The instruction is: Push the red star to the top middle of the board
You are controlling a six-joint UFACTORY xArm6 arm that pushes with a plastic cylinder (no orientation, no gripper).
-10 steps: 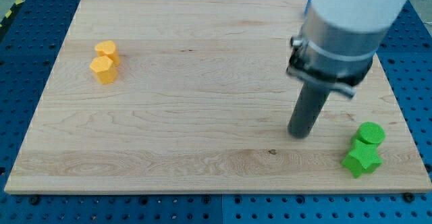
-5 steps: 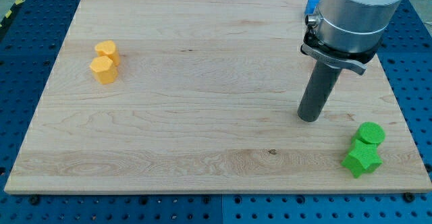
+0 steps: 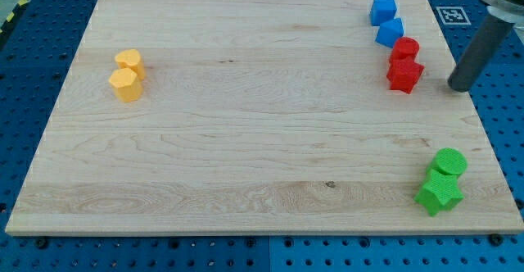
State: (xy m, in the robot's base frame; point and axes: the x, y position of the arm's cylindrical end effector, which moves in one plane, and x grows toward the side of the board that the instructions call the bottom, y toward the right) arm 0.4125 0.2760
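Swung rightward since earlier, my tip (a plain dark rod, fingerless) rests right of the matte red star on the pale-grained wooden board.

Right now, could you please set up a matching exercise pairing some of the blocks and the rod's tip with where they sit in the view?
Column one:
1. red star
2. green star
3. yellow blocks
4. my tip

Column two:
A. bottom right corner of the board
B. left side of the board
C. just right of the red star, at the board's right edge
D. upper right, below the blue blocks

Pairs: 1-D, 2-A, 3-B, 4-C
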